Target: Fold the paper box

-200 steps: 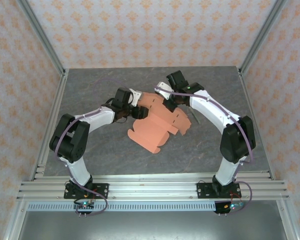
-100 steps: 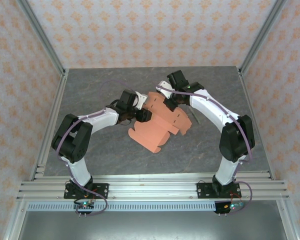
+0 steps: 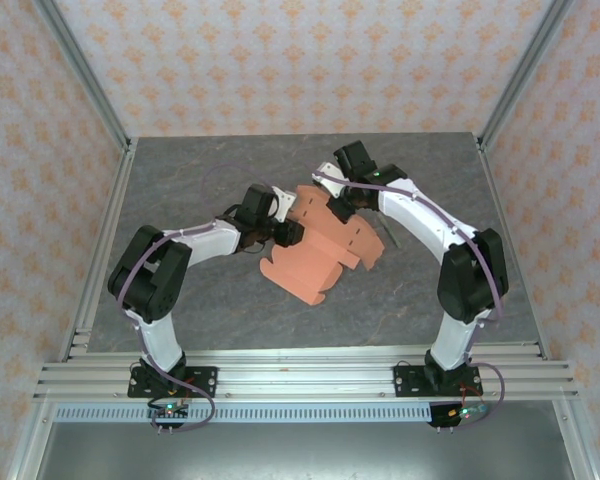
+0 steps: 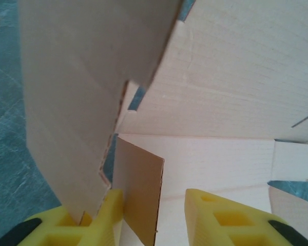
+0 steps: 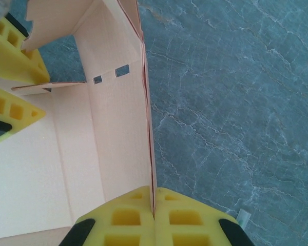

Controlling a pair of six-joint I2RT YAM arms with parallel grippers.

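Paper box: Your salmon-orange paper box point(image 3: 315, 262) of thin card is a die-cut sheet, folded only in part. It lies near the middle of the grey marbled table point(image 3: 180, 180), between your two grippers. Its near part is flat and its far part is raised.

Right gripper: Your right gripper point(image 5: 154, 202) has its yellow foam fingers point(image 5: 126, 218) pressed together on the edge of an upright card wall point(image 5: 118, 128). In the top view you see it point(image 3: 337, 205) at the far right side of the sheet.

Left gripper: Your left gripper point(image 4: 155, 207) has its fingers well apart. A small upright flap point(image 4: 138, 189) stands between them, just beside one finger point(image 4: 109, 211).

Wall detail: Two small cut slots point(image 5: 110, 74) are in the held wall.
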